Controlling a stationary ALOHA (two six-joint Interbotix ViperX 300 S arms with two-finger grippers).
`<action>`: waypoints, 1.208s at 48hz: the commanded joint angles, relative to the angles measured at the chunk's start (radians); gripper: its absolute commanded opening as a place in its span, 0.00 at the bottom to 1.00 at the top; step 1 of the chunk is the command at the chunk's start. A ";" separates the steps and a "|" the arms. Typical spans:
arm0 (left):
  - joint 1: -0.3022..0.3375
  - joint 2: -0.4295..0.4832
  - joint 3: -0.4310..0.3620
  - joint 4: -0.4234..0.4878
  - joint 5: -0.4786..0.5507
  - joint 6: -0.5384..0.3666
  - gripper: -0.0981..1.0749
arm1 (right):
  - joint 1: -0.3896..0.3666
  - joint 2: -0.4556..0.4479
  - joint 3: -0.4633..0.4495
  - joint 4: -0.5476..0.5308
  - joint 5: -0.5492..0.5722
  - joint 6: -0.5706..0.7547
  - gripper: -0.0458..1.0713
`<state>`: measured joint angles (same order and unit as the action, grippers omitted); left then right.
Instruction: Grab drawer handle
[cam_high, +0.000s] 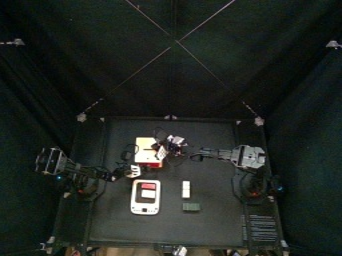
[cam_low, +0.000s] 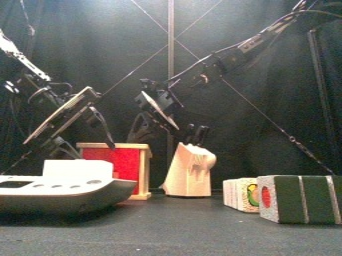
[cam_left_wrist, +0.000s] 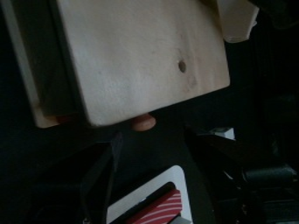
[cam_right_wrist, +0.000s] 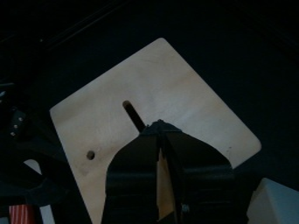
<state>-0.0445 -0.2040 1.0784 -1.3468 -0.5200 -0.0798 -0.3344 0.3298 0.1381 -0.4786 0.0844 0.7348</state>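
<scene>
**Drawer at mid-tabletop, right claw nearly shut**

Drawer (cam_high: 144, 150) sat near the middle of the tabletop (cam_high: 214, 195), a little towards the left arm's side. From above it read as a small white box with a dark red band on the edge facing the front of the table. From table height its red face showed inside a pale frame, and a pale tilted block (cam_low: 187, 170) stood just beside it.

The right claw (cam_right_wrist: 160, 131) reached in from the right, across to the drawer. In its own wrist view the two black jaws stood very close together, with only a narrow gap between them. Pale wood beyond showed through that gap. Beyond the tips lay a pale wooden panel (cam_right_wrist: 152, 79) with a short slot and a small round hole.

The left claw (cam_low: 60, 120) hung above the tabletop on the drawer's left side. Its jaws were spread wide and held nothing. Its wrist camera looked closely at a pale panel with a small hole.

Nearer the front edge lay a flat white device (cam_low: 54, 185), close to the left claw, and a row of coloured blocks (cam_low: 281, 195), well apart from either claw.
</scene>
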 joint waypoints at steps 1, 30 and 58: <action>0.014 0.005 -0.021 0.000 0.003 0.002 0.87 | -0.012 -0.017 -0.028 0.002 -0.003 0.003 0.39; 0.066 0.087 -0.094 -0.005 0.031 0.002 0.87 | -0.012 0.051 -0.114 -0.012 0.106 0.000 0.38; 0.081 0.110 -0.100 -0.009 0.046 0.002 0.65 | -0.012 0.057 -0.118 -0.012 0.126 -0.002 0.38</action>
<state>0.0337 -0.0920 0.9971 -1.3576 -0.4801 -0.0798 -0.3375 0.4034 0.0307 -0.4924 0.2056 0.7348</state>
